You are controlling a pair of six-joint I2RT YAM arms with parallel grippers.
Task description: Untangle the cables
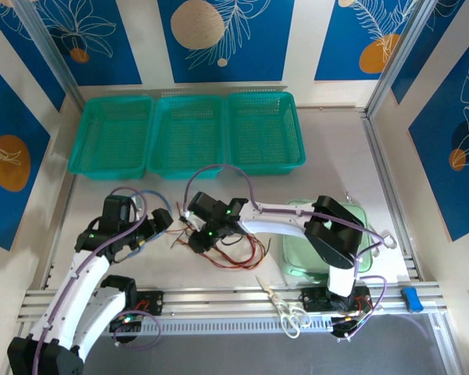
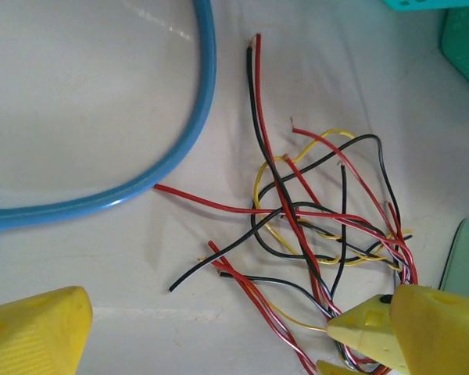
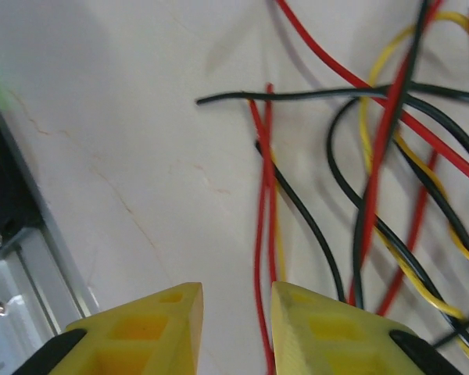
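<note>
The cables (image 1: 236, 251) are a loose tangle of thin red, black and yellow wires on the white table in the top view. My right gripper (image 1: 202, 237) is down at the tangle's left edge. In the right wrist view its yellow fingers (image 3: 236, 316) stand a little apart, and two red strands (image 3: 263, 234) run down into the gap close to the right finger, not pinched. My left gripper (image 1: 152, 226) is left of the pile. Its jaws (image 2: 219, 336) are spread wide, and the cables (image 2: 320, 211) lie ahead with one bundle passing under the right fingertip (image 2: 367, 322).
A light-blue stethoscope tube (image 2: 197, 117) curves left of the tangle. Three teal baskets (image 1: 187, 133) line the back. A pale green tray (image 1: 297, 254) sits under the right arm. Scissors (image 1: 285, 308) lie on the front rail.
</note>
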